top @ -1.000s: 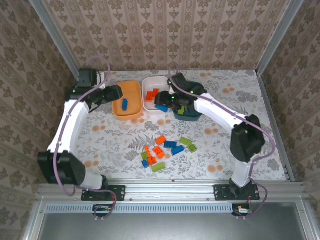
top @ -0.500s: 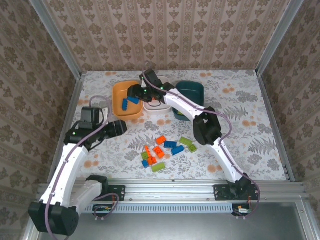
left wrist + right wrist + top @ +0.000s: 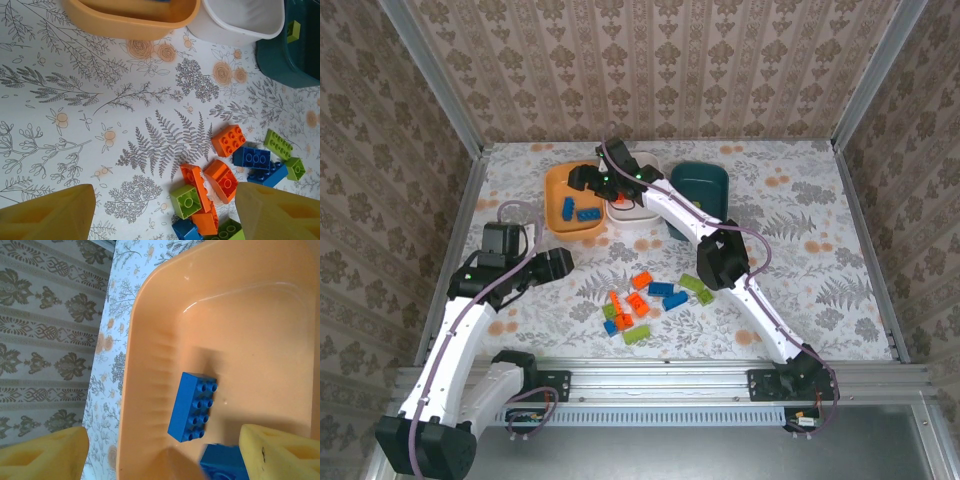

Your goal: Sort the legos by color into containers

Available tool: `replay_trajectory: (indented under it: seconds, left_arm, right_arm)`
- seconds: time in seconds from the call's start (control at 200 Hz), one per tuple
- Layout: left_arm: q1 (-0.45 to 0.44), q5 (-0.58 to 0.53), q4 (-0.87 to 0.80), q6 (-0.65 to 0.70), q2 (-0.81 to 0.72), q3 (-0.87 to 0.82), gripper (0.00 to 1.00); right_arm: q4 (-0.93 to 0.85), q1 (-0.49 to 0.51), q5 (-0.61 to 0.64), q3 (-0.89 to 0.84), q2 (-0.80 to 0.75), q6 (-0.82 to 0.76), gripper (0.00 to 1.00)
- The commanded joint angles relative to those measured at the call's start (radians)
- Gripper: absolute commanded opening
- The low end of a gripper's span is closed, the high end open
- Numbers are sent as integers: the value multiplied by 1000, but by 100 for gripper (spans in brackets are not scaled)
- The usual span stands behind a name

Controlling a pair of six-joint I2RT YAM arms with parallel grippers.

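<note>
My right gripper (image 3: 580, 180) had let go over the orange tub (image 3: 556, 195), jaws wide, and two blue bricks (image 3: 587, 213) lay inside (only one a moment before). My left gripper (image 3: 563, 263) hung open near the loose legos (image 3: 640, 300), lower than before.

Glossy smooth plastic orange tub (image 3: 150, 365), shiny studded plastic bricks (image 3: 228, 140), matt floral-printed table cover (image 3: 75, 125), brushed metal rail (image 3: 660, 375)

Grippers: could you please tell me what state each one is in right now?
Left gripper: open, holding nothing.
Right gripper: open, holding nothing, over the orange tub.
</note>
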Motion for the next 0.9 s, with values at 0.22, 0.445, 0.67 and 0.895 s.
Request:
replay_trajectory:
  seconds: [0.22, 0.445, 0.67, 0.895]
  left_arm:
    - [-19, -12, -39, -9, -14, 39, 75]
    - [-166, -40, 7, -12, 57, 10, 75]
    - [-313, -57, 78, -49, 154, -28, 74]
    - [-402, -52, 175, -117, 240, -66, 73]
  right_arm:
    - [-164, 1, 64, -270, -368, -195, 81]
    - [-282, -33, 200, -930, -848, -377, 81]
    - [-359, -51, 276, -1481, -1215, -374, 80]
    - [-273, -47, 220, -1747, -1351, -343, 74]
